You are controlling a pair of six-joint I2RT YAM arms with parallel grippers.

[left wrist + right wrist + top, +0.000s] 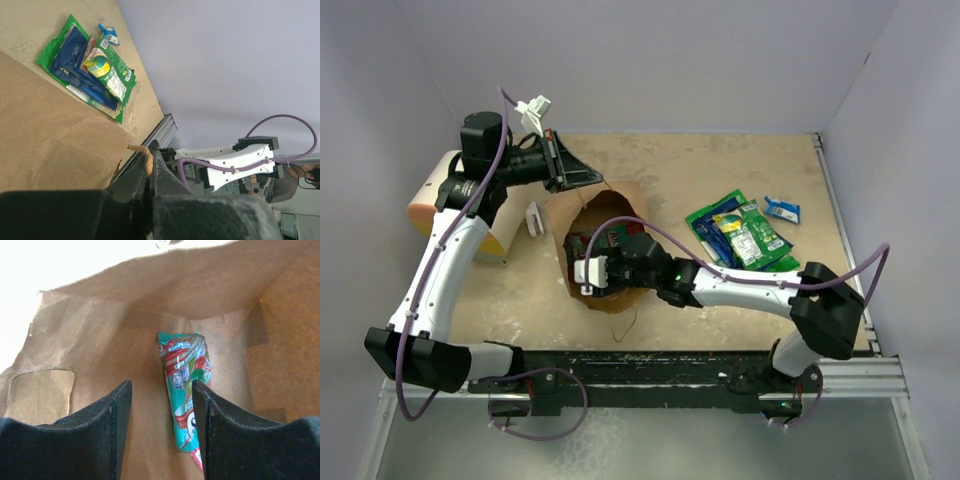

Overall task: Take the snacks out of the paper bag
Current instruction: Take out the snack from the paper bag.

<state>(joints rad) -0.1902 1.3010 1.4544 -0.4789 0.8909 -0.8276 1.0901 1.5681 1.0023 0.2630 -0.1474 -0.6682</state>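
You had the right gripper (162,440) about half open with nothing between its black fingers (100,430), its tip pushed into the mouth of the tall brown kraft paper bag (200,285). Just past the fingertips a teal, red and white crinkly foil packet (184,385) lay lengthwise on the bag's inner wall, closer to the right-hand finger. Its lower end ran behind that finger, so you could not tell from the wrist view whether the two touched.

Your left gripper (150,162) was pressed together on the thin twisted paper handle (142,149) at the bag's rim, holding the far edge of the mouth up so that it gaped toward the overhead camera.

Outside the bag, a heap of green-and-white and dark blue foil packets (740,235) lay on the tan table (720,160), to the right of the bag and well apart from it. A small blue packet (782,209) sat just beside the heap on its far right. A small white block (533,218) stood just left of the bag. A cream cylinder with an orange end (432,200) lay at the table's left edge, beneath your left arm.
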